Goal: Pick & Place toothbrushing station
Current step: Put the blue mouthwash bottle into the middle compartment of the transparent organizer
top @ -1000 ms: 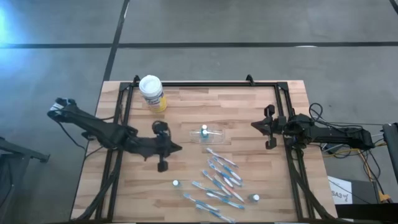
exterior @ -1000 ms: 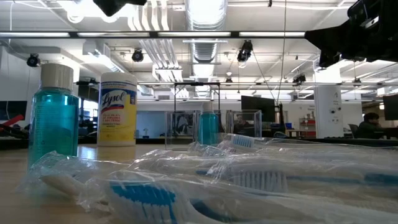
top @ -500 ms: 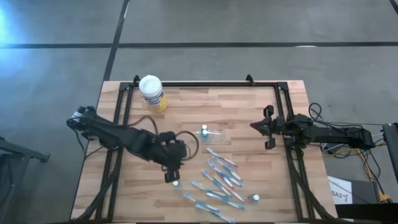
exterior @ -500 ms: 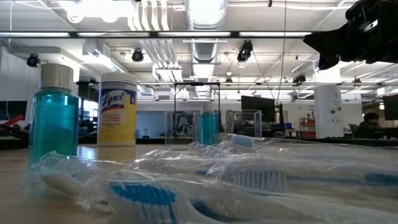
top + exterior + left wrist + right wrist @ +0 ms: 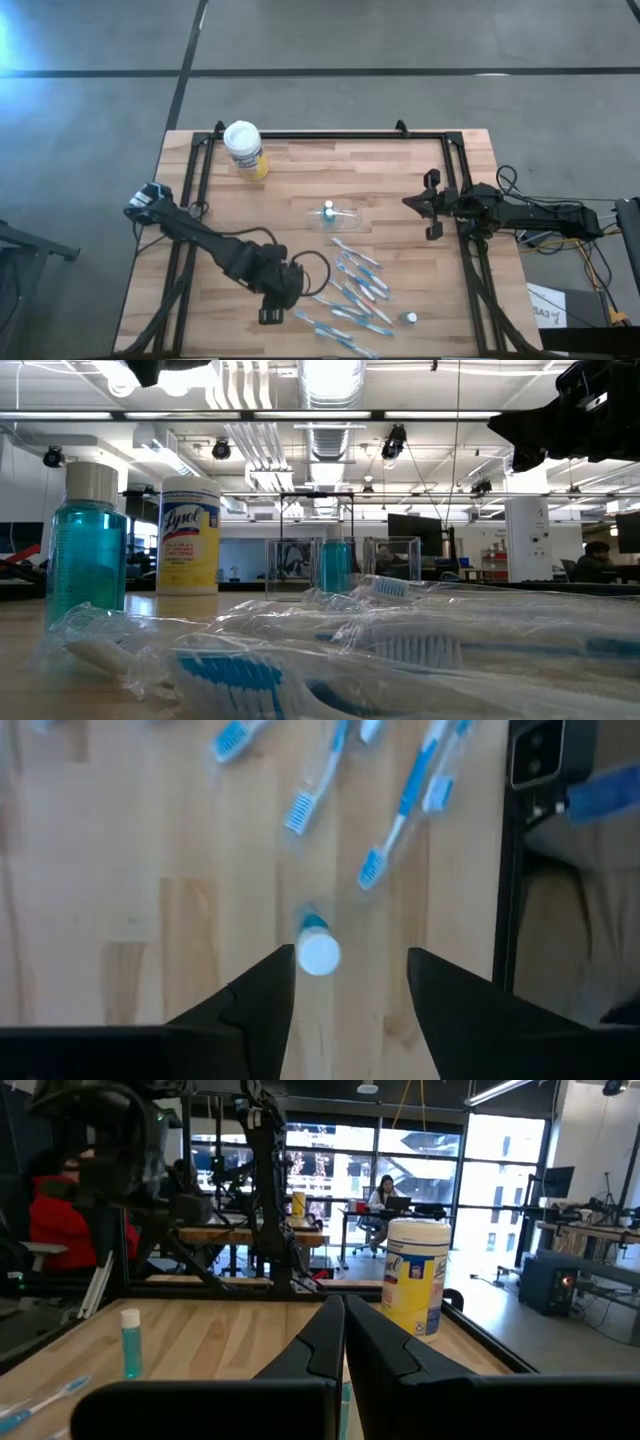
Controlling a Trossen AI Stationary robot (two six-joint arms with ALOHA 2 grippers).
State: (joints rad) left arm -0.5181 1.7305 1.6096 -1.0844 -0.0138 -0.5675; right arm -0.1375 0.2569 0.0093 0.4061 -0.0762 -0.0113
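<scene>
Left wrist view: I am coming down towards a white-capped tube (image 5: pixel 318 954) with my left claw (image 5: pixel 350 982) half open (right claw (image 5: pixel 343 1342) pinched shut, waiting at three o'clock on the desk (image 5: pixel 400 190)).

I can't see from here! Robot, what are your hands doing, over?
Left gripper open above small white-capped bottle, not gripping. Right gripper shut, waiting at table's right edge. Toothbrushes loose nearby. Nothing blocking.
</scene>
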